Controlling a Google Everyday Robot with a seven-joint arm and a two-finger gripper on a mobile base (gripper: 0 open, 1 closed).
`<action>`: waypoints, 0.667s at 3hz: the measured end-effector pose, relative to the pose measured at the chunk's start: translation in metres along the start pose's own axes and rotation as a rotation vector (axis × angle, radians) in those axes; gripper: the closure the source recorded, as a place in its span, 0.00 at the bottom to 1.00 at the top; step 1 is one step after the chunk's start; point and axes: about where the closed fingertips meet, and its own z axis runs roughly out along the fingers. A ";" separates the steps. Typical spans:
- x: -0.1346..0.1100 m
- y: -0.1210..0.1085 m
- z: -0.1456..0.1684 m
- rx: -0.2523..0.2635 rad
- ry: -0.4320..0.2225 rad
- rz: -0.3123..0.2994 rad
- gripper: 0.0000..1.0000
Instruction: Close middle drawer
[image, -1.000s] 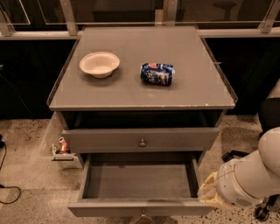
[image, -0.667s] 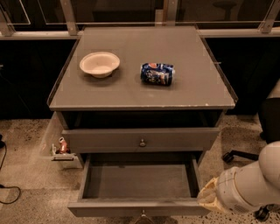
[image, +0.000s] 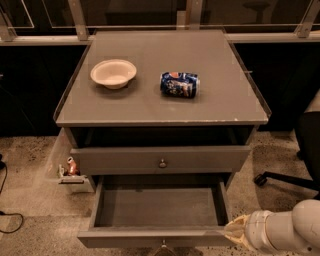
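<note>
The middle drawer (image: 159, 207) stands pulled well out of the grey cabinet (image: 160, 107), its shallow tray bare and its front (image: 125, 238) hanging at the bottom edge of the view. So nothing of the closing is done yet. The gripper (image: 235, 231) sits low on the right, at the drawer's front right corner, touching it or just beside it, though from here I cannot tell which; the claw is clenched. What is left is the whole push, until that front sits back under the upper drawer (image: 162, 160). On top, a bowl (image: 113, 73) and a can (image: 180, 84) rest apart.
</note>
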 end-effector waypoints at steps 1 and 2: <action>0.031 -0.016 0.035 0.020 0.011 0.023 1.00; 0.065 -0.023 0.071 -0.008 0.055 0.084 1.00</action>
